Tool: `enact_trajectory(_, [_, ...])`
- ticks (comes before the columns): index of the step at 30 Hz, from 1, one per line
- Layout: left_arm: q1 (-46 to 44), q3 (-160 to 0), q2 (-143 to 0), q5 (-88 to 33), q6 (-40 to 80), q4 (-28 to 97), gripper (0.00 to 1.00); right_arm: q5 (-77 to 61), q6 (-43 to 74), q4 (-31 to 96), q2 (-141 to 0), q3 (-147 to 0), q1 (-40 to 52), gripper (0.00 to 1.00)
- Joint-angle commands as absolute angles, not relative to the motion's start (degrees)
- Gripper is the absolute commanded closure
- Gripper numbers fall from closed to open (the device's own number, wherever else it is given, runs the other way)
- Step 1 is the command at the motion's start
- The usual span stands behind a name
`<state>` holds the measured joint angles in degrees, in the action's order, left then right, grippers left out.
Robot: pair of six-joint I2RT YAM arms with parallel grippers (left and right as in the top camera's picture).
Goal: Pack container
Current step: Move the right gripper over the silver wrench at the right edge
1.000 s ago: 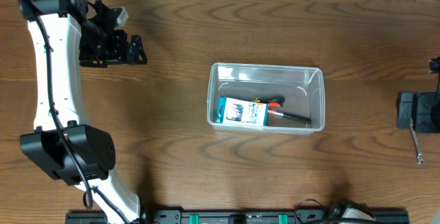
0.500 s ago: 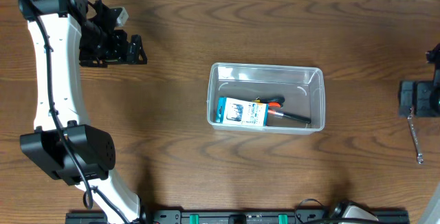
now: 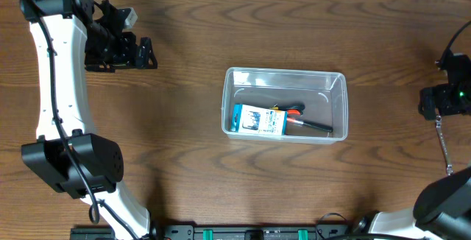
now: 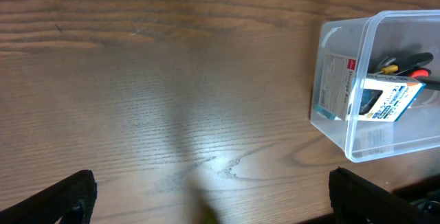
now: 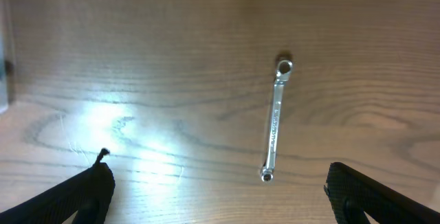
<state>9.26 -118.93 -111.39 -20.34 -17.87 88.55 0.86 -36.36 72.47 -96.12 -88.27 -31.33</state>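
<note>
Seen from overhead, a dark wood-grain counter (image 3: 184, 137) carries a clear rectangular plastic container (image 3: 283, 70) at its middle, sitting upright and open at the top. Inside it, a blue-and-white card pack (image 3: 257, 120) lies along the near wall. An orange-and-black-handled tool (image 3: 303, 121) lies just to its right and touches it.

The left arm, white with black joints, reaches up the left side of the counter. The left gripper (image 3: 146, 53) sits at the far left, well apart from the container. In the left wrist view its two black fingers (image 4: 65, 198) stand wide apart with only bare wood between them. The container (image 4: 357, 141) shows at the right of that view, the card pack (image 4: 385, 99) visible through its wall.

The right gripper (image 5: 218, 189) is at the counter's right edge, well apart from the container. Its fingers (image 5: 82, 191) are also spread wide and hold nothing. A small silver wrench (image 5: 275, 121) lies flat on the wood beyond them, untouched. From overhead, the wrench (image 3: 444, 150) lies just on the near side of that gripper.
</note>
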Motion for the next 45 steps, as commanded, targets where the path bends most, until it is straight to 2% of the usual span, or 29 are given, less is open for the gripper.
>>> enact_trajectory(1, [9.23, -119.11, -111.77, -19.84, -18.17, 88.86, 0.02, 0.38, -39.51, 72.93, -99.13, -88.29, -34.00, 0.01])
enact_trajectory(10, [9.23, -119.11, -111.77, -19.84, -18.20, 88.86, 0.02, -5.58, -49.06, 75.66, -102.04, -88.29, -39.70, 0.01])
enact_trajectory(22, [9.23, -119.11, -111.77, -19.84, -18.17, 88.86, 0.02, -2.72, -49.78, 75.50, -103.18, -88.18, -47.40, 0.01])
enact_trajectory(31, [9.23, -119.11, -111.77, -19.84, -18.17, 88.86, 0.02, 2.74, -49.80, 73.41, -105.51, -84.58, -47.92, 0.01])
enact_trajectory(45, [9.23, -119.11, -111.77, -19.86, -18.17, 88.86, 0.02, 7.73, -50.43, 61.63, -105.78, -74.02, -47.94, 0.01])
